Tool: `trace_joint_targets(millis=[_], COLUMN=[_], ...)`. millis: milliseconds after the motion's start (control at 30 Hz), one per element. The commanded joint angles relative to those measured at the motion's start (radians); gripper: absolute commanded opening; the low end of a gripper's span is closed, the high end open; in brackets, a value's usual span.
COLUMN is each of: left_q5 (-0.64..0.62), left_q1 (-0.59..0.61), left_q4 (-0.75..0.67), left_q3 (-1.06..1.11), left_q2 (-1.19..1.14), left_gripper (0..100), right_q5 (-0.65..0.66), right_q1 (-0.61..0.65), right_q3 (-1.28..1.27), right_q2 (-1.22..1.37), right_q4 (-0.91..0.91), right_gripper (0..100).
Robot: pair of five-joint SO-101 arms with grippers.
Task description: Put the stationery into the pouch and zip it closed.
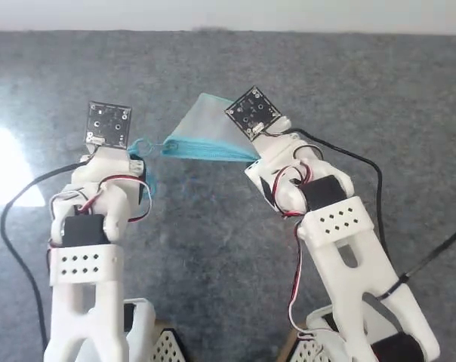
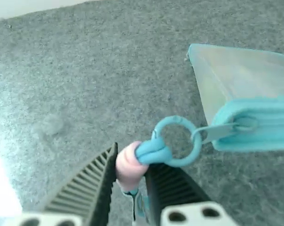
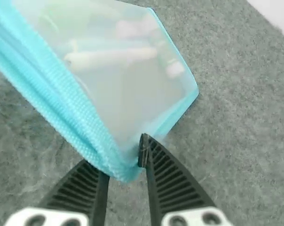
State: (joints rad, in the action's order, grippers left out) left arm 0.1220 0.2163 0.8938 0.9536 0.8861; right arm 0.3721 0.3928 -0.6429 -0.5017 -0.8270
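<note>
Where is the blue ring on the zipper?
In the left wrist view, the ring sits between the pouch's zipper pull and the pink bead the left gripper pinches.

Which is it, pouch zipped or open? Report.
Zipped, it seems: the slider sits at the end of the pouch, and the zip band shows no gap.

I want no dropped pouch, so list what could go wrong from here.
The left end effector grips only the small pink bead tied to the zipper ring, so a pull could slip it out. The right end effector pinches just a corner of the pouch. Tension may tug the pouch free or twist it, which could jam the zipper.
</note>
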Motion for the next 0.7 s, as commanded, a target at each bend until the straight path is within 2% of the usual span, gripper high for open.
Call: trace_joint_targets(millis=[0, 67, 167, 300, 400, 533, 667], left_q5=[0.072, 0.118, 0.058, -0.023, -0.034, -0.029, -0.028], left_q1=[-0.003, -0.066, -0.11, -0.117, -0.121, -0.176, -0.279], left_q4=[0.035, 0.064, 0.063, 0.061, 0.057, 0.066, 0.147], left_q3=[-0.015, -0.018, -0.03, -0.076, -0.087, -0.054, -0.03], left_q2=[0.034, 0.034, 0.034, 0.034, 0.034, 0.034, 0.034], left_gripper=[22, 30, 34, 34, 34, 34, 34], right_q5=[0.009, 0.009, 0.011, 0.009, 0.006, 0.002, -0.075], right_q1=[-0.088, -0.087, -0.087, -0.085, -0.084, -0.073, -0.051], right_q3=[0.003, 0.003, 0.003, 0.005, 0.003, 0.005, 0.003], right_q2=[-0.002, -0.002, -0.002, -0.005, -0.005, -0.059, -0.16], right_q4=[-0.025, -0.035, -0.035, -0.035, -0.047, -0.131, -0.229], right_gripper=[5.2, 13.0, 21.3, 22.1, 22.1, 22.1, 22.1])
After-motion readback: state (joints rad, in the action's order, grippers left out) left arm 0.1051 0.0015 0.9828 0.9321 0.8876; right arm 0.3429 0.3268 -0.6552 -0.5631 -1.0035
